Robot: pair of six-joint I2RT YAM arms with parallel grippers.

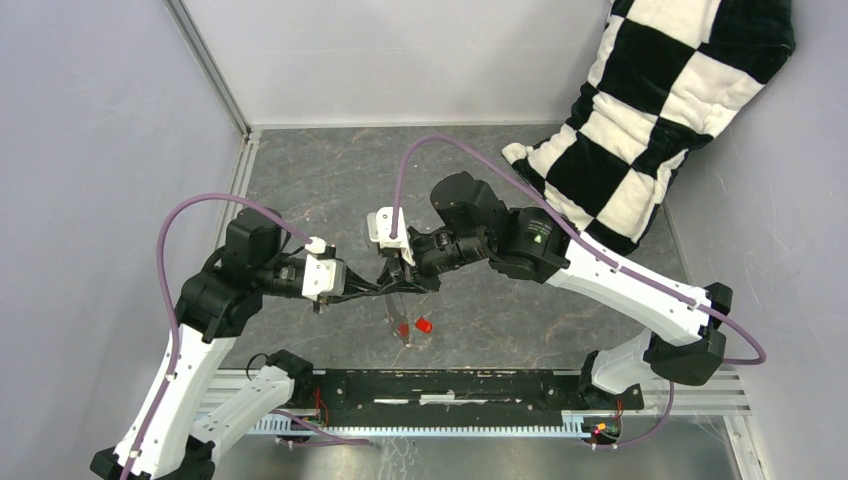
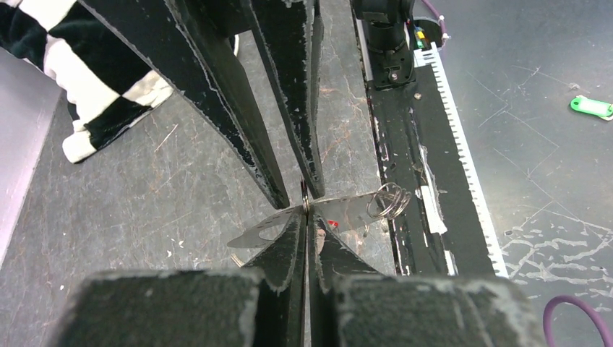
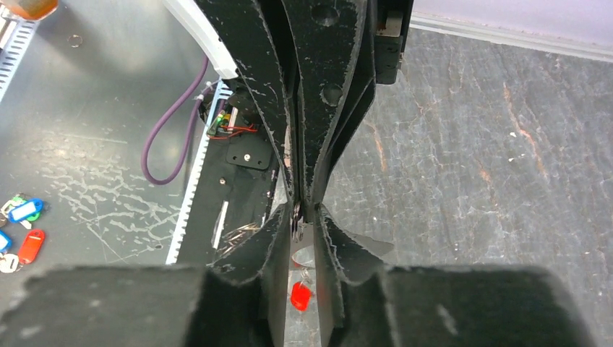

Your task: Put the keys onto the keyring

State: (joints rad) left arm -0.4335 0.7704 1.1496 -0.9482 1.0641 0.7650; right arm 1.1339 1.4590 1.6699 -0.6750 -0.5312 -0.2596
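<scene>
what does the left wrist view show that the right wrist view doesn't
Only the left wrist view: the checkered cushion and a green tag beyond the black rail. Only the right wrist view: a cluster of coloured tags at its left edge. Both: the left gripper and right gripper meeting tip to tip at the keyring, with the red key close by.

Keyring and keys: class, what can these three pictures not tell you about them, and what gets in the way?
- Top view: keyring is only a faint thin line, too small to show its shape.
- Right wrist view: red key shows in the gap between the fingers of the right gripper; whether it is on the ring cannot be told.
- Black key: found in no view.
</scene>
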